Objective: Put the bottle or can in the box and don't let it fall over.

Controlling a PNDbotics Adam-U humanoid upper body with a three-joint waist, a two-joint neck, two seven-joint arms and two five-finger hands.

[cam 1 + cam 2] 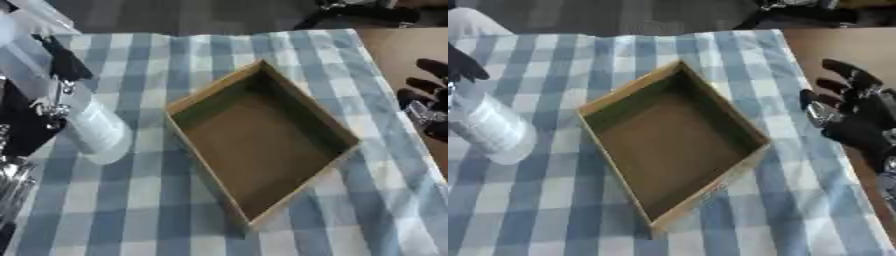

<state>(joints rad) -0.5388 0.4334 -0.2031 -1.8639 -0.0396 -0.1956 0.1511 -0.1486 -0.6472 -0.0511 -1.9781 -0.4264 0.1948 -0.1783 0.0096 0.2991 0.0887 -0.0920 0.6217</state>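
Note:
A clear bottle with a white label is held at the left, tilted, its base low over the checked cloth beside the box. My left hand is shut on its upper part, black fingers wrapped round it. The brown cardboard box lies open and empty in the middle of the table, turned diagonally. My right hand rests open at the right table edge, fingers spread and pointing sideways.
A blue and white checked cloth covers the table. Bare brown tabletop shows at the far right. Dark equipment stands beyond the far edge.

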